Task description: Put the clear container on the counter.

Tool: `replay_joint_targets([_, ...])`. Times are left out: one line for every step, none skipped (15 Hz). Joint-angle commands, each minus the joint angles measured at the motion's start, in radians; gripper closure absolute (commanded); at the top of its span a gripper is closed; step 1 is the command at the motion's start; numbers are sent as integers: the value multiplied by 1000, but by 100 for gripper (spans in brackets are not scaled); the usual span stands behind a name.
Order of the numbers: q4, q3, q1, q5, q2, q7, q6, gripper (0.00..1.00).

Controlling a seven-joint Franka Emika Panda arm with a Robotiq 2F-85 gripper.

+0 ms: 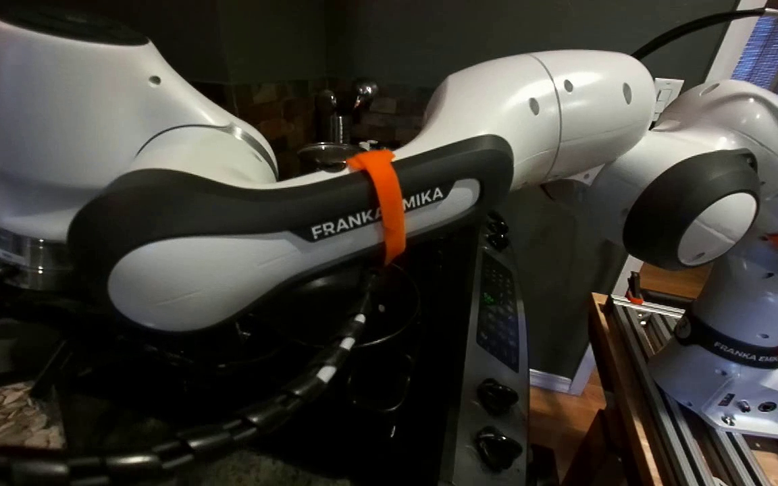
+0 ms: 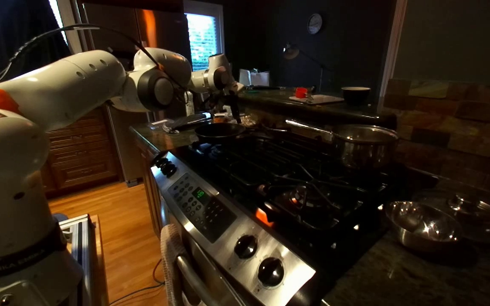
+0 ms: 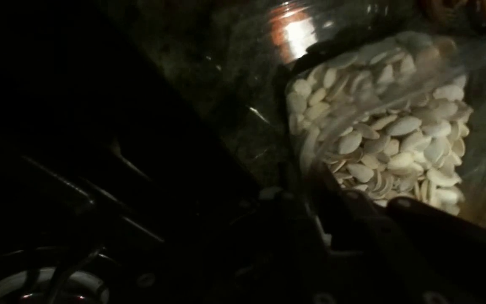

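Gripper [image 3: 310, 190]: fingers set at the wall of the clear container [image 3: 348, 118]; whether apart or clamped on it cannot be told (lighting poor). Pale seeds [image 3: 399, 160] inside. Container located over the dark counter [image 3: 230, 84], contact unverified. Adjacent, in an exterior view: stovetop [image 2: 266, 163], dark frying pan [image 2: 219, 132] at the end nearest the gripper.
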Motion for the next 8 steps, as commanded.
replay_joint_targets([33, 27, -11, 23, -9, -38, -86, 100])
replay_joint_targets([37, 33, -15, 25, -11, -45, -101, 100])
replay_joint_targets([41, 40, -19, 30, -12, -53, -112, 99])
replay_joint_targets([42, 47, -25, 36, -16, -63, -123, 99])
replay_joint_targets([42, 55, -29, 40, -21, -77, -130, 99])
replay_joint_targets([43, 59, -33, 41, -26, -93, -138, 99])
replay_joint_targets([43, 67, -37, 44, -33, -117, -143, 99])
replay_joint_targets([46, 79, -42, 49, -45, -147, -146, 99])
